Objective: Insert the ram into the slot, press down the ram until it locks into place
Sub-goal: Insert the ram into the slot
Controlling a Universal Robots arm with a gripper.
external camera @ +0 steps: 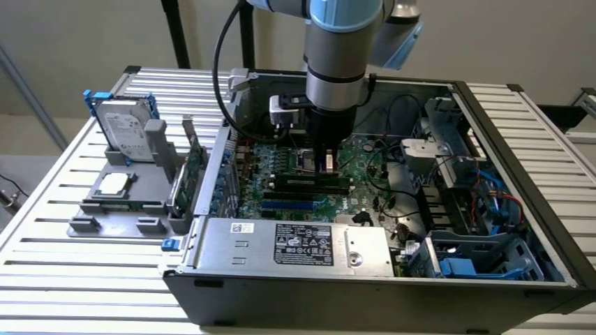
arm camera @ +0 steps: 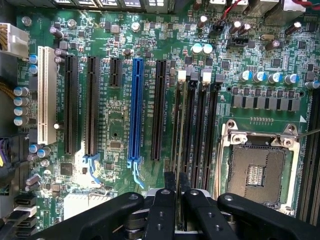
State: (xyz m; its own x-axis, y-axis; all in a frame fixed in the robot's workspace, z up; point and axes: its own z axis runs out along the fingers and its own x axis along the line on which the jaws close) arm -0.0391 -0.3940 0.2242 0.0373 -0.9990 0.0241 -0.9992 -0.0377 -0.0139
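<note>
My gripper (external camera: pixel 325 162) hangs low inside the open computer case, over the motherboard's memory sockets. In the wrist view the gripper (arm camera: pixel 178 186) is shut on the ram (arm camera: pixel 179 131). The ram shows edge-on as a thin strip running away from the black fingers (arm camera: pixel 163 210). It lies along the slot (arm camera: pixel 177 107), the outermost of several parallel black memory sockets, on the side nearest the blue socket. White latches (arm camera: pixel 182 75) sit at the sockets' far ends. How deep the ram sits in the slot I cannot tell.
A blue socket (arm camera: pixel 135 107), black expansion sockets (arm camera: pixel 91 105) and a white one (arm camera: pixel 46 95) flank the memory sockets. The square silver processor socket (arm camera: pixel 260 167) lies on the other side. A power supply (external camera: pixel 298 244), cables, drive cages (external camera: pixel 465 209) and an outside tray with a hard drive (external camera: pixel 125 132) surround the board.
</note>
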